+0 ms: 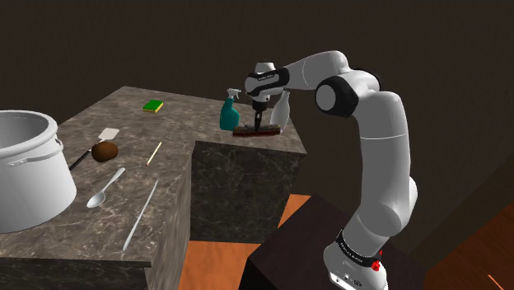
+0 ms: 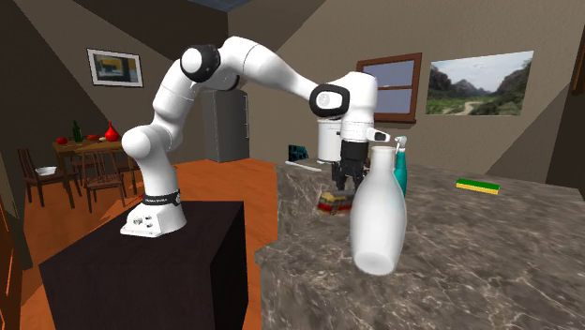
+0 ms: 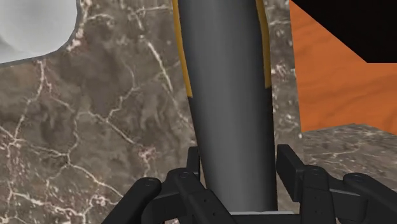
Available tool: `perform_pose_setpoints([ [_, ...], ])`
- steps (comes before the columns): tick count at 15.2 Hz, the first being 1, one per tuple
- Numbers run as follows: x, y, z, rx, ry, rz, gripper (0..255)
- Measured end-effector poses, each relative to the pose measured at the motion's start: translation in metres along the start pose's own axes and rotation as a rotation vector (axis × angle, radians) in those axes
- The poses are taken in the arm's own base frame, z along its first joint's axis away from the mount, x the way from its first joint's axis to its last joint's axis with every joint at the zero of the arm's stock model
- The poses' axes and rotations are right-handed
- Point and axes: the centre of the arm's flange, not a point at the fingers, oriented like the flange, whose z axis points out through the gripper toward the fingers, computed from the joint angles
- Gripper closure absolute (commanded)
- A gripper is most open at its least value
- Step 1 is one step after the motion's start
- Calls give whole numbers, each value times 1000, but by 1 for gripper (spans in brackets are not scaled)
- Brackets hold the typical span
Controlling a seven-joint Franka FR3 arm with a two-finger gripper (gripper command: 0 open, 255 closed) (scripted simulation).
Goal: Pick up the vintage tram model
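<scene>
- The marble counter [image 1: 239, 165] carried everything; its top ended at a drop to the orange floor.
- The white arm [image 1: 387, 140] reached down over that counter.
- The grey pot [image 1: 25, 165] stood well apart, no threat.
- The white bottle [image 2: 380, 211] stood just beside the work, and a swinging lift would likely topple it.
- The teal spray bottle [image 1: 230, 113] flanked the other side with the same risk.
- The tram model [image 3: 229, 95] lay on the counter between these 2 bottles, near the edge.
- The gripper [image 3: 236, 159] clasped the tram's 2 long sides. An off-centre hold could let it pivot, slip and fall.
</scene>
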Motion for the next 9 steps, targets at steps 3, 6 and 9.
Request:
perform_pose_setpoints([
  [3,0,-1,-16,0,0,0,255],
  [6,0,0,-32,0,0,0,255],
  [9,-2,-1,-45,0,0,0,255],
])
